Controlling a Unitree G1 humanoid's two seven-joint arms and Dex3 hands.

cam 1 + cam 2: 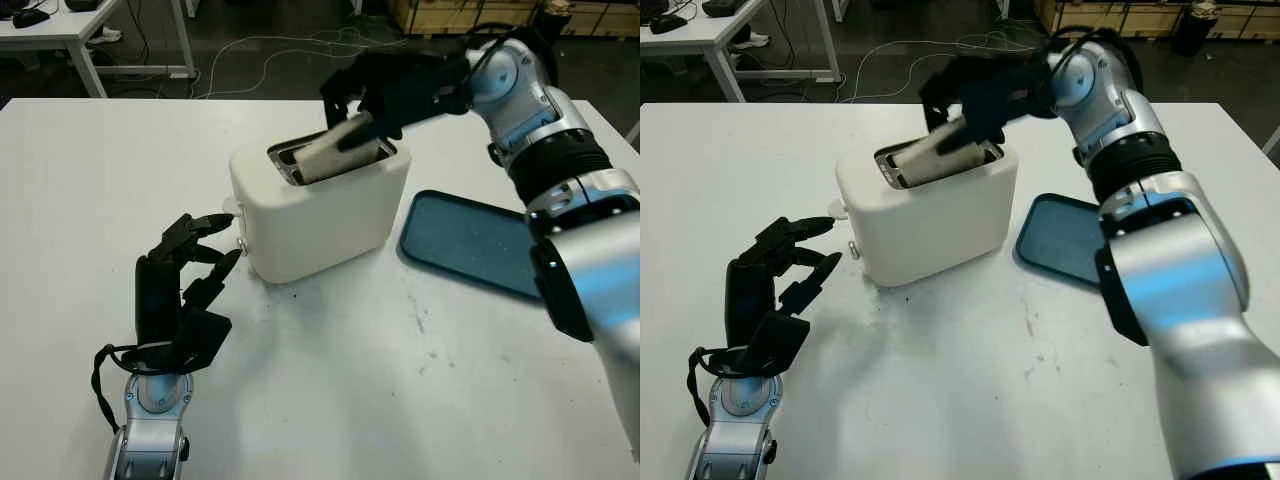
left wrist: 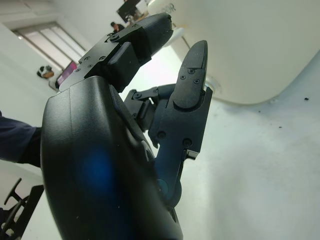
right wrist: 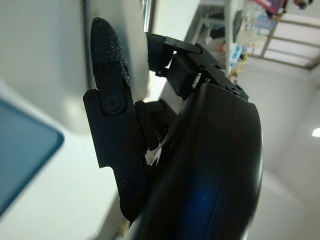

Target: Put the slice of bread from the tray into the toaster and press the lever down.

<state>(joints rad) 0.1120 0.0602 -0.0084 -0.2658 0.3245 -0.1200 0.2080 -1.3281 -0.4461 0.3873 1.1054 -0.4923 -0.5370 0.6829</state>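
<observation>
While gripping the pale, tilted slice of bread (image 1: 335, 150) with curled fingers (image 1: 352, 132), black right hand (image 1: 385, 92) hovering over the cream rounded plastic toaster (image 1: 320, 205), bread sitting partway in the slot. Black left hand (image 1: 180, 290) waiting open beside the toaster's lever (image 1: 231, 210). Blue rectangular tray (image 1: 465, 242) lying on the white tabletop (image 1: 350, 400).
</observation>
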